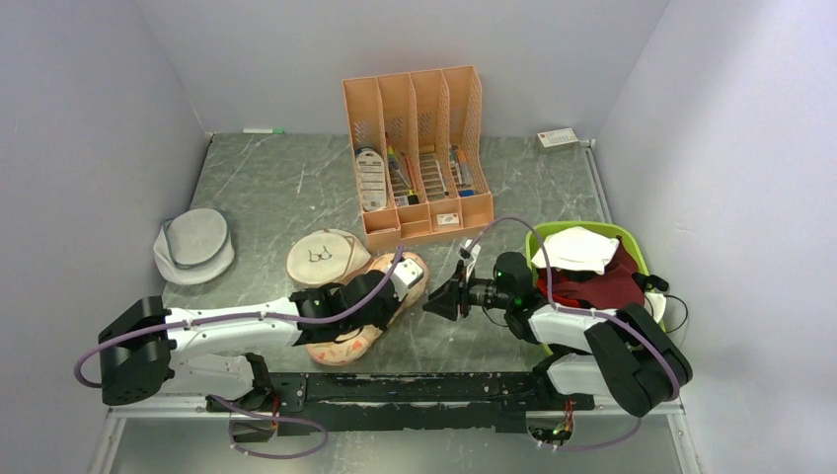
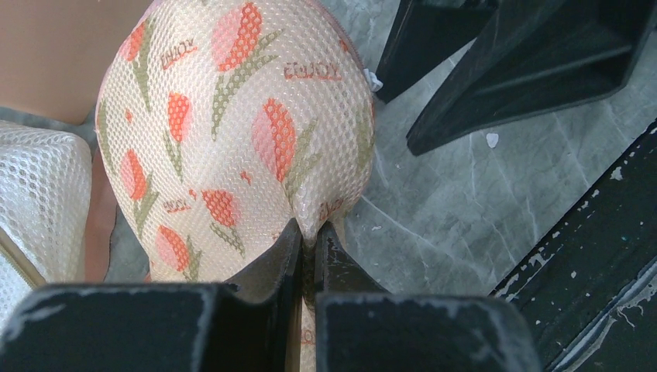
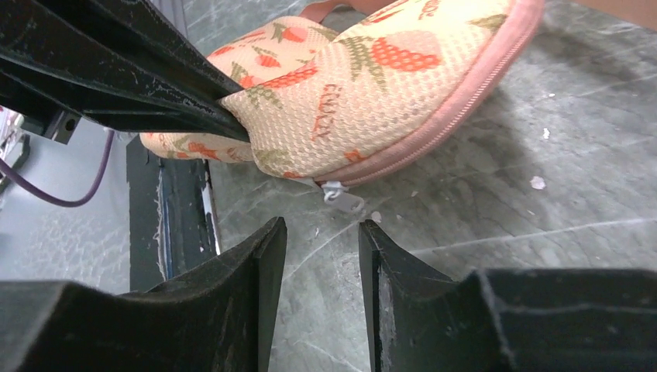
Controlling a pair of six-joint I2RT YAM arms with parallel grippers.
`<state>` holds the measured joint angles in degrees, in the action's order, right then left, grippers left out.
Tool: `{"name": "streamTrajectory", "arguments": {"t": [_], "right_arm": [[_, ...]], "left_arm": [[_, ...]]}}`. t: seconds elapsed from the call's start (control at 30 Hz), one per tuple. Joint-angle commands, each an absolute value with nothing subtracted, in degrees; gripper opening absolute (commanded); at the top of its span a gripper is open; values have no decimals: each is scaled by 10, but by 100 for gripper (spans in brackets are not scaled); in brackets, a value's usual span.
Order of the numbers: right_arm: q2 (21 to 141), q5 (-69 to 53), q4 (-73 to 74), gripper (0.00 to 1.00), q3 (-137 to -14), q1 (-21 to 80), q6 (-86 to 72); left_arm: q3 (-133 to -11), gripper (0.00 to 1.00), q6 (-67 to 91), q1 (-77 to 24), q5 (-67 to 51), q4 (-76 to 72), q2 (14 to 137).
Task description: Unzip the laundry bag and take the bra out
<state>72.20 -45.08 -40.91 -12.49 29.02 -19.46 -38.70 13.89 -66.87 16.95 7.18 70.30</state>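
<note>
The laundry bag (image 1: 347,346), peach mesh with orange-red tulip print, lies on the table between both arms. In the left wrist view my left gripper (image 2: 312,231) is shut on a pinched fold of the bag (image 2: 232,132); from above that gripper (image 1: 392,296) sits over the bag's far lobe. My right gripper (image 3: 321,229) is open, low over the table, with nothing between its fingers. It faces the bag's (image 3: 364,101) pink zip edge, and the small metal zip pull (image 3: 341,195) lies just past its fingertips. The zip looks closed. The bra is hidden.
A round beige pouch with a glasses drawing (image 1: 328,257) lies just behind the bag, and a white mesh pouch (image 1: 194,245) sits at the left. An orange file organiser (image 1: 419,153) stands at the back. A green basket (image 1: 632,242) of clothes is at the right, and a black rail (image 1: 415,390) runs along the near edge.
</note>
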Motion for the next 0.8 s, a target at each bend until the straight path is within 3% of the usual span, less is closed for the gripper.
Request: {"name": "streamTrajectory", "arguments": {"t": [0.0,0.1,0.27,0.53,0.77], "right_arm": [[742,-421,-445,41,-139,321,-161],[746,-403,-455,43,-139,330,-161],[744,-379,-455,37,-137,333,-158],[747,-378,-462,40,-137,335,-159],[761,-372,-503,18,-134,340,-173]], "left_arm": [[-381,7,135,-664,147,61,691],[-379,7,136,-661,141,58,694],[-377,7,137,-660,136,58,692],[-373,7,138,-660,130,57,683],[-375,7,138,-661,127,60,684]]}}
